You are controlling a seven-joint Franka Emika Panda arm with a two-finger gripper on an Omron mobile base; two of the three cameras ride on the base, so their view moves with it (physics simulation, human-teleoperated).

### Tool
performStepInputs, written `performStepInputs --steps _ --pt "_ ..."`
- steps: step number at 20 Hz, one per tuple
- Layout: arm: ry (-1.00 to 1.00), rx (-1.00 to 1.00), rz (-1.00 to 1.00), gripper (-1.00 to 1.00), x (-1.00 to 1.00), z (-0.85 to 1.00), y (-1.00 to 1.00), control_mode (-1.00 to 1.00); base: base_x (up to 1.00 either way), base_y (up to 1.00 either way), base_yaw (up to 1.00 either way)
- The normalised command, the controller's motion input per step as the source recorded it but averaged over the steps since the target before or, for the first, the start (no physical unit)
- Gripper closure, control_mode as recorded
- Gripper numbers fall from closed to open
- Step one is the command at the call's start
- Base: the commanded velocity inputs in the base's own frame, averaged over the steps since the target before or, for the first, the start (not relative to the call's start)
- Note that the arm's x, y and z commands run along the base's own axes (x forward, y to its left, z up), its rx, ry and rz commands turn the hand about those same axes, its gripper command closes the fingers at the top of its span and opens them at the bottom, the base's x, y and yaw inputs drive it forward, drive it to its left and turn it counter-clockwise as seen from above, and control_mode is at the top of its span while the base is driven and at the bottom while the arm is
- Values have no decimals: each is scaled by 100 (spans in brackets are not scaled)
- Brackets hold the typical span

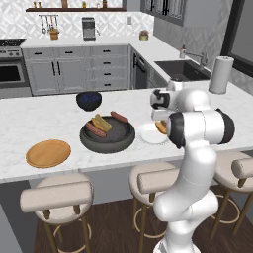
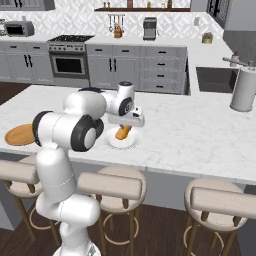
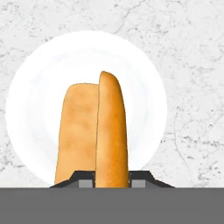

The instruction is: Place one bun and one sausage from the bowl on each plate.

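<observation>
- The gripper (image 3: 112,183) pinches a golden bun (image 3: 94,135) between its fingers, directly over the small white plate (image 3: 35,100); in the hand view the bun runs from the 6 o'clock edge up toward the plate's centre.
- From the right base view, the bun (image 2: 121,132) hangs tilted below the gripper (image 2: 125,126), its lower end at or just above the white plate (image 2: 122,142); contact cannot be told.
- In the left base view, the white plate (image 1: 148,134) sits at 3 o'clock of the dark bowl (image 1: 107,136), just beside its rim, with the bun's end (image 1: 160,127) showing at the plate's 2 o'clock, partly hidden by the arm.
- The dark bowl holds a second bun (image 1: 101,122) near its 11 o'clock side, one sausage (image 1: 96,130) at 9 o'clock, and another sausage (image 1: 119,117) lying across the rim at 1 o'clock.
- The tan wooden plate (image 1: 48,153) lies at 8 o'clock of the bowl, well apart, bare.
- A small dark blue bowl (image 1: 89,100) stands at 11 o'clock of the dark bowl on the marble counter (image 1: 44,121).
</observation>
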Motion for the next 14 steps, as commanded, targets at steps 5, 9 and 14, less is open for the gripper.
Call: performStepInputs --steps 5,9,14 --pt "-13 0 0 100 2 -31 -6 -100 0 0 0" --pt "3 0 0 100 6 -1 -14 -100 0 0 0" --pt "-1 0 0 100 0 -4 -6 -100 0 0 0"
